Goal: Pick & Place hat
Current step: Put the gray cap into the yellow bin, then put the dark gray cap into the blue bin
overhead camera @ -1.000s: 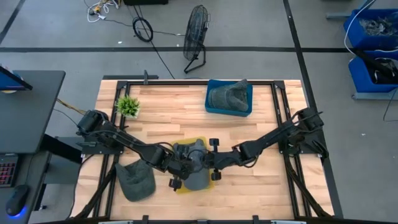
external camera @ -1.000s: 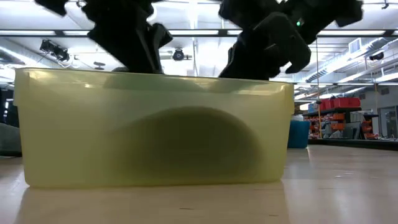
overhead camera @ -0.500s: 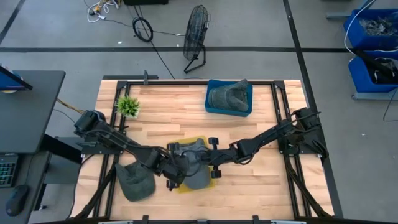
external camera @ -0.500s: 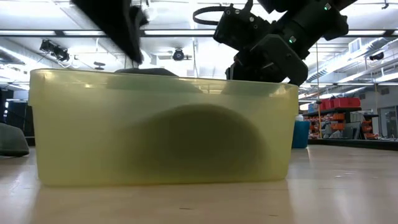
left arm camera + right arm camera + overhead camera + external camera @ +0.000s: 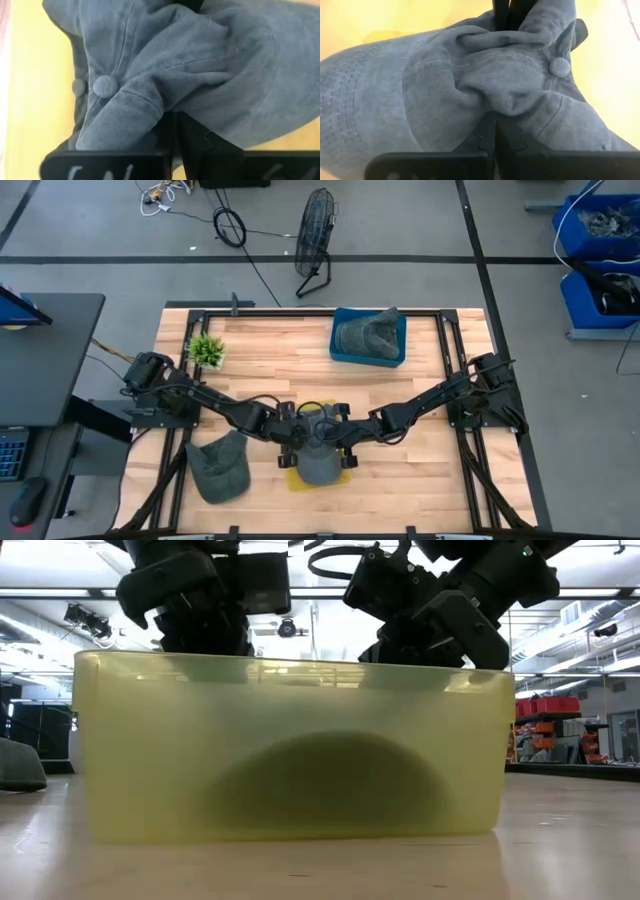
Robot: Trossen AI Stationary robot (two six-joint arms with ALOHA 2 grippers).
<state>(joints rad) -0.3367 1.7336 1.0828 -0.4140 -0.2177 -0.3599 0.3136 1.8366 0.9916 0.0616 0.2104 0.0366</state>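
Both end effectors meet over the yellow bin near the front middle of the counter. Left end effector comes in from the left side, right end effector from the right, and each is pinched tight on the crumpled crown of the grey hat lying in that bin. From the left wrist, the dark fingers close together on a fold of cloth just beside the hat's top button; from the right wrist, the fingers likewise nip a bunched ridge of fabric, with the button off to one side.

From above, the hat's long axis runs front to back across the counter, its wide rounded end toward the front edge and the gathered crown toward the arms. Which end carries the brim is hard to tell, since the cloth is bunched and both end effectors cover the crown.

At counter height the hat shows only as a dark dome through the bin's cloudy wall, and the fingertips are hidden behind its rim.

A second grey hat lies on the counter left of the bin, and a third hat sits in a blue bin toward the back. A small green plant stands at the back left.
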